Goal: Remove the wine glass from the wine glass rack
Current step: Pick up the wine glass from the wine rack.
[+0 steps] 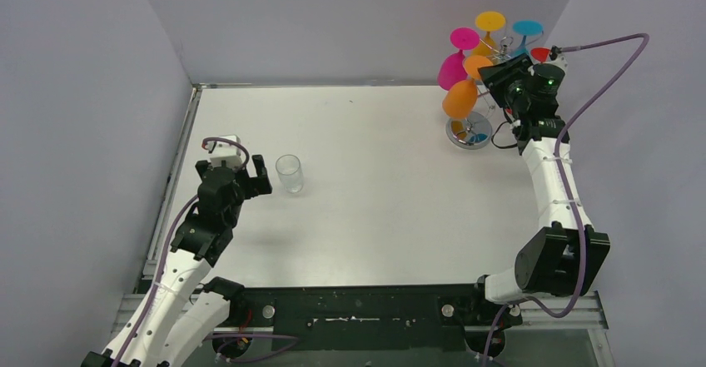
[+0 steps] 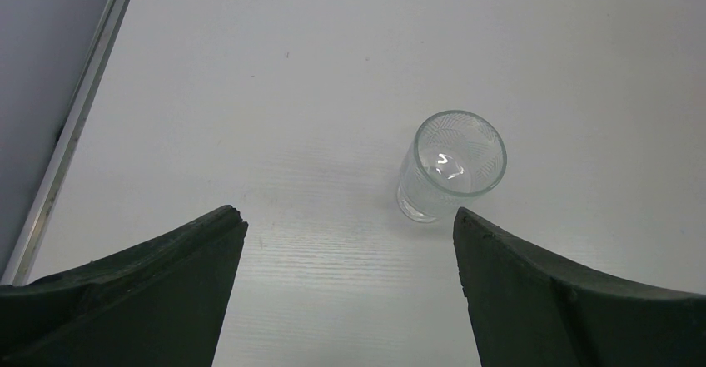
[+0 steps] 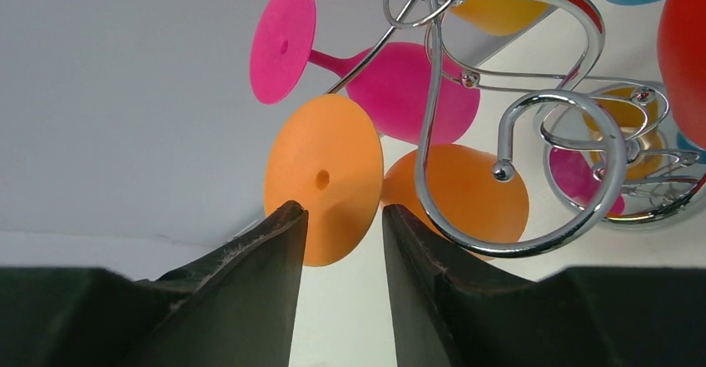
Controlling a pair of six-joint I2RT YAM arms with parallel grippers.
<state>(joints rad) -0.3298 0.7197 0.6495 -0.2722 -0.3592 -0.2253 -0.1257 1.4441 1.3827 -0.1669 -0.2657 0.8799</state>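
Right end effector beside orange wine glass

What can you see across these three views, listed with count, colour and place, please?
wine glass rack: one, silver wire, far right corner of the table
wine glasses: five, pink, orange, yellow, blue, red, hanging on the rack
tumbler: one, clear, upright on the table's left side
table: one, white
left gripper: one, black, open, just short of the tumbler
right gripper: one, black, narrowly open, at the orange glass's foot
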